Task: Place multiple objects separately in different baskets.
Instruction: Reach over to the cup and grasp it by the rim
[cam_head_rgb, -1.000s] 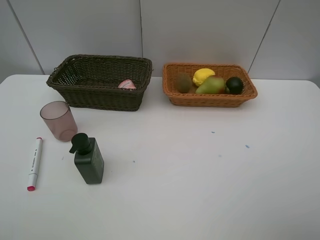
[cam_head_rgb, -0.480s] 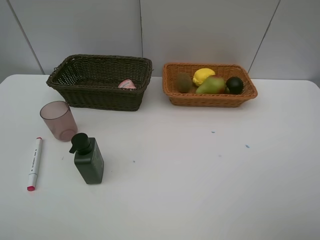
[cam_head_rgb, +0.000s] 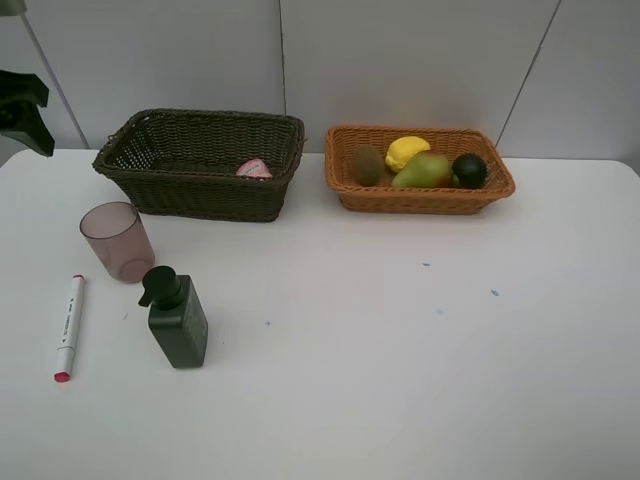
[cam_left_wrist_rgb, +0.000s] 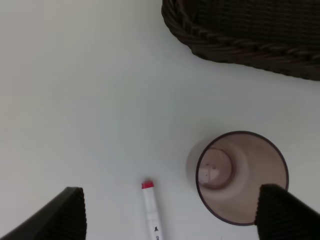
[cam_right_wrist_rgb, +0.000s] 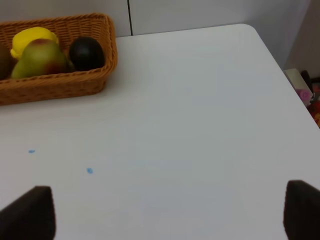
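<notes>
a lab-like test bench: white table (cam_head_rgb: 400, 350) set against plain grey wall panels (cam_head_rgb: 400, 60)

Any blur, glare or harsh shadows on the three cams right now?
Exterior high: sharp, even light, only faint shadows by the dark basket and pump bottle. Left wrist: cup and marker in soft focus. Right wrist: orange basket slightly soft; no glare.

Looking down between the widely spread, empty jaws of the left gripper (cam_left_wrist_rgb: 175, 217) onto a white table (cam_left_wrist_rgb: 75, 75). Upright below: translucent mauve cup (cam_left_wrist_rgb: 242, 177), nothing inside. To its left, apart: red end of a white marker (cam_left_wrist_rgb: 149, 197). Farther off: woven rim of a dark brown basket (cam_left_wrist_rgb: 235, 47).
</notes>
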